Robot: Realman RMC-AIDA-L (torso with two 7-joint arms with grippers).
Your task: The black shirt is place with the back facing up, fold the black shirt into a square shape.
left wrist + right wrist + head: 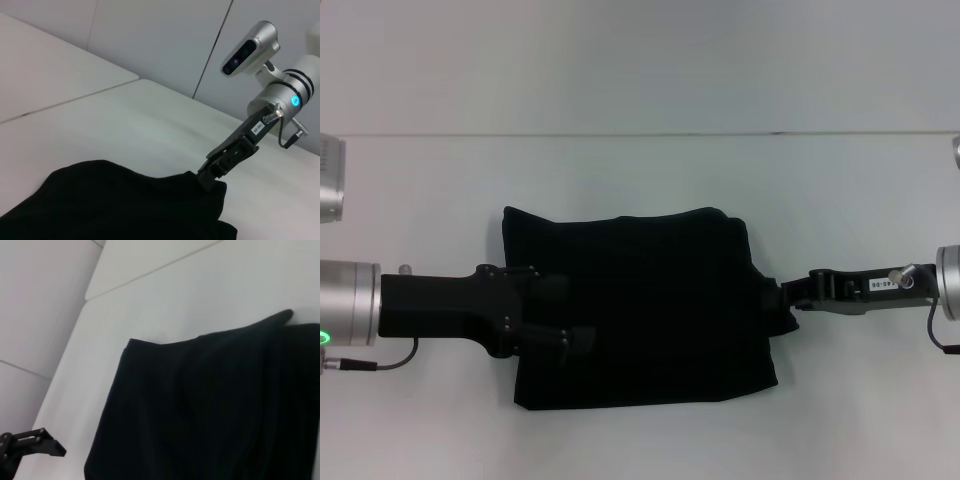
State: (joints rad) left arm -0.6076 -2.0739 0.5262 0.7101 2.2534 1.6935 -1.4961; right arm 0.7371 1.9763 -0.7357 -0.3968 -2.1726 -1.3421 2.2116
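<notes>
Soft, squarish black shirt [650, 300]: right pincer [788, 296] grips its edge; left pincer [570, 315] open.

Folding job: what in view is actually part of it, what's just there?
In the job:
black shirt, partly folded
left gripper, over the shirt's left side
right gripper, at the shirt's right edge

Just there:
white table
</notes>
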